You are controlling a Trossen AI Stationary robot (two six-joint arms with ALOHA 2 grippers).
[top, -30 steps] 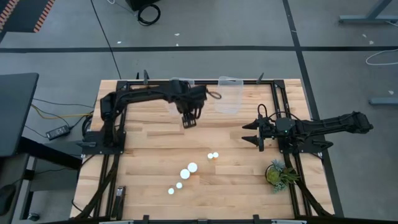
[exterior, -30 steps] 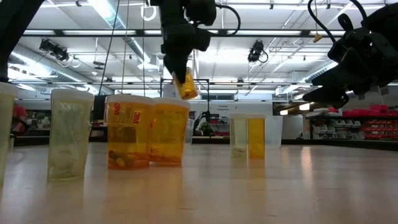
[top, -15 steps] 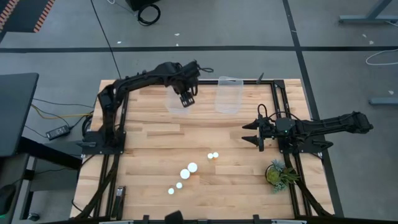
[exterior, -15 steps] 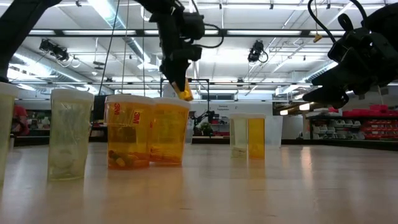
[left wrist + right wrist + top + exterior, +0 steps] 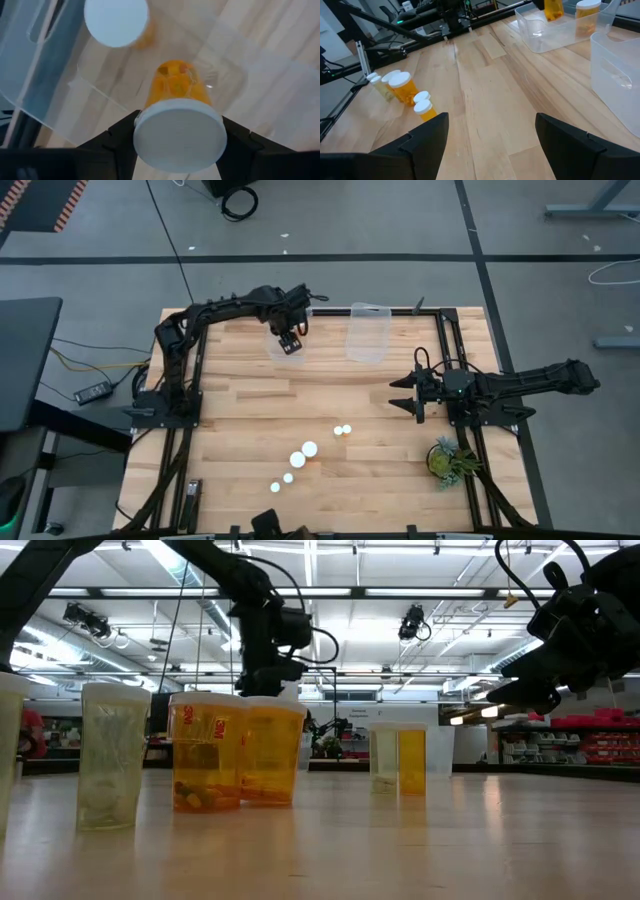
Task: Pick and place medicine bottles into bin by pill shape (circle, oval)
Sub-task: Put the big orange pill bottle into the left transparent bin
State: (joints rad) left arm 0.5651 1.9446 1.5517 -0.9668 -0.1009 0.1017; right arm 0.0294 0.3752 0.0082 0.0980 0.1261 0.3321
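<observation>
While clamped on a medicine bottle [image 5: 177, 120] above the clear bin [image 5: 285, 352] near the tabletop's far edge, left claw [image 5: 291, 344] needed only opening; right claw [image 5: 415, 396] waited, fingers apart.

Both arms matte black, jointed, w/ boxy segments. Left arm [image 5: 215, 312]: thick shoulder block at base, slimmer links toward wrist, thin black cable looping off wrist area. Right arm [image 5: 530, 380]: long tapered link, chunky wrist block, small cable loops on top. Right gripper [image 5: 490, 145]: two wide, flat black fingers [image 5: 422, 142] w/ angular edges.
</observation>
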